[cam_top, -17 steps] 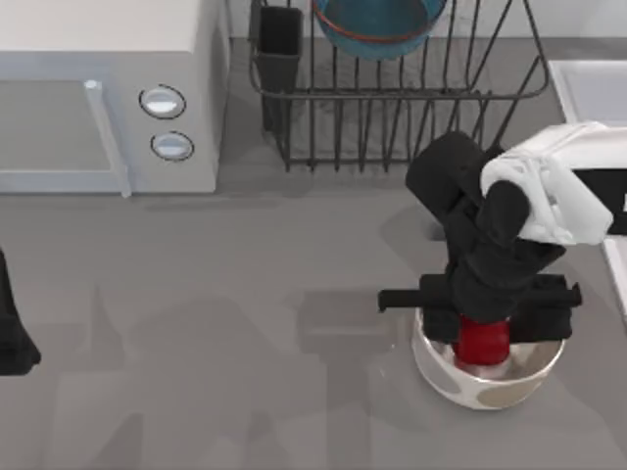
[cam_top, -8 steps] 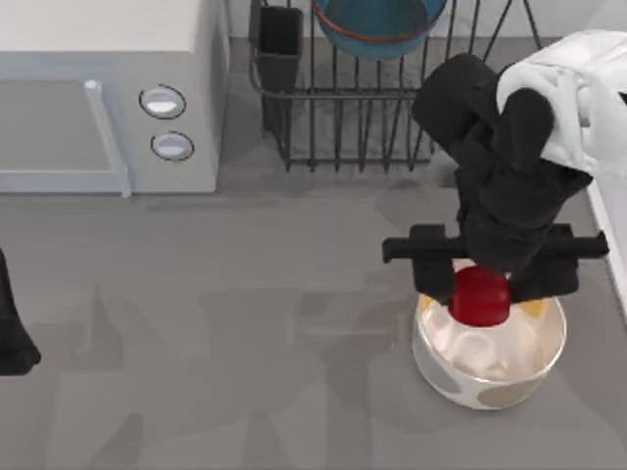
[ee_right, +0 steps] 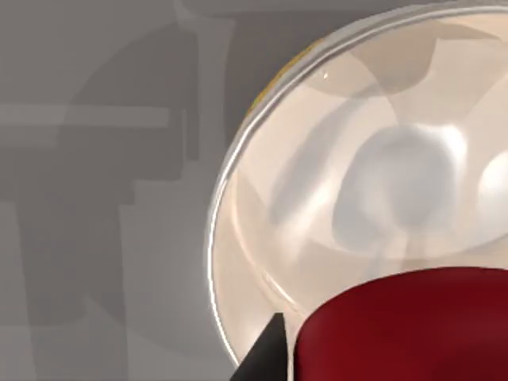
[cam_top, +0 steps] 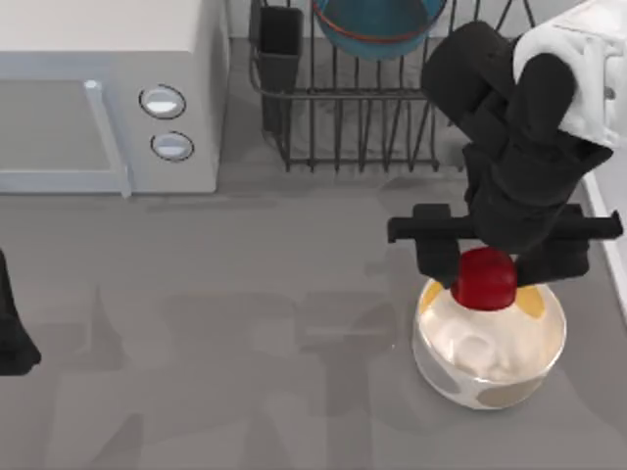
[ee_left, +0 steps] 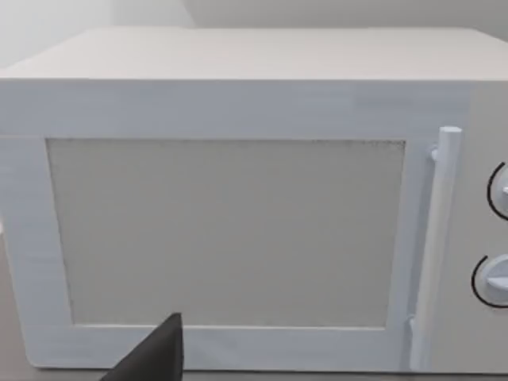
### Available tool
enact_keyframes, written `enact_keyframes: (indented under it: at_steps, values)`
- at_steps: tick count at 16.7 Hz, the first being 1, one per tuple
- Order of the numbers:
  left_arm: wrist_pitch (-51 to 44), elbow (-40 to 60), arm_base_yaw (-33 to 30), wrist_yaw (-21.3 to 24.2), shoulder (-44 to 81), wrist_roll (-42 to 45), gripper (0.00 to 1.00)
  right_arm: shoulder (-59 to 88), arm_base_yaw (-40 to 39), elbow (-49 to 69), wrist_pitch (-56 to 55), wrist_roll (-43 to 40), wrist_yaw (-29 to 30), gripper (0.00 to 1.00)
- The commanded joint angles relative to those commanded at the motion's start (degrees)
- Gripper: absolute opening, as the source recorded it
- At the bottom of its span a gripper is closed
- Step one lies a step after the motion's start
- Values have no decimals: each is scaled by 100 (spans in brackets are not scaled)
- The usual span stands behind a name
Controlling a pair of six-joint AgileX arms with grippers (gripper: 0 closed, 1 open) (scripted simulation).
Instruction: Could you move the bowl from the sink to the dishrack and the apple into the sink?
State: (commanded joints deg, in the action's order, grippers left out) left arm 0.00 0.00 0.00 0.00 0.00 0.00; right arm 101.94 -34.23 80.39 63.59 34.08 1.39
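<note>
Right gripper (cam_top: 487, 278) clamps the apple (cam_top: 484, 277) above the spotted white bowl (cam_top: 490, 364) (dishrack (cam_top: 372, 117) with teal bowl (cam_top: 377, 24) behind, microwave (cam_top: 108, 93) far left); left arm parked at left edge.

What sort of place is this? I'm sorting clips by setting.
Likely a simulated kitchen counter: a microwave, a dishrack holding a bowl, and the rim of a sink at the right edge.
</note>
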Motion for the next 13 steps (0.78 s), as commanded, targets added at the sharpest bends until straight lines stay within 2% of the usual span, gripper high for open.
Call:
enact_keyframes:
  at_steps: [5, 13]
  values:
    - [0, 0, 0, 0, 0, 0, 100, -113, 538, -298, -873, -317, -219, 0]
    - [0, 0, 0, 0, 0, 0, 100, -345, 1976, -1347, -4037, -1502, -1442, 0]
